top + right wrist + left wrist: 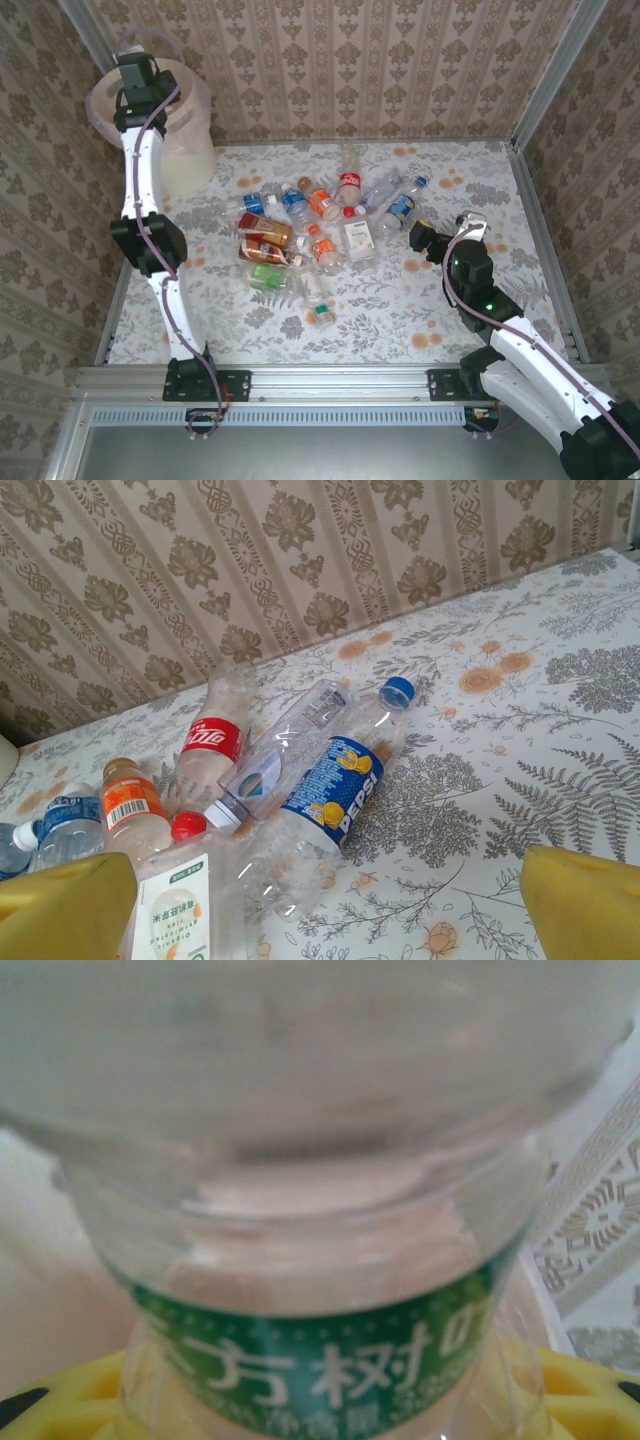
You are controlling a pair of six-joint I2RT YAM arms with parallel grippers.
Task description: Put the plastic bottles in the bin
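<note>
My left gripper (140, 85) is raised over the cream bin (190, 130) at the far left corner. It is shut on a clear bottle with a green label (320, 1260); yellow fingertips (70, 1400) show either side of the bottle. Several plastic bottles (320, 225) lie in a heap mid-table. My right gripper (425, 238) hovers just right of the heap, open and holding nothing. Its yellow fingers (60, 910) frame a blue Pepsi-labelled bottle (335, 790), a red-labelled one (212, 745) and a white-labelled one with a red cap (175, 910).
Patterned walls close the table on the left, back and right. A metal rail (330, 380) runs along the near edge by the arm bases. Bare floral tablecloth (390, 320) lies in front of the heap and to its right.
</note>
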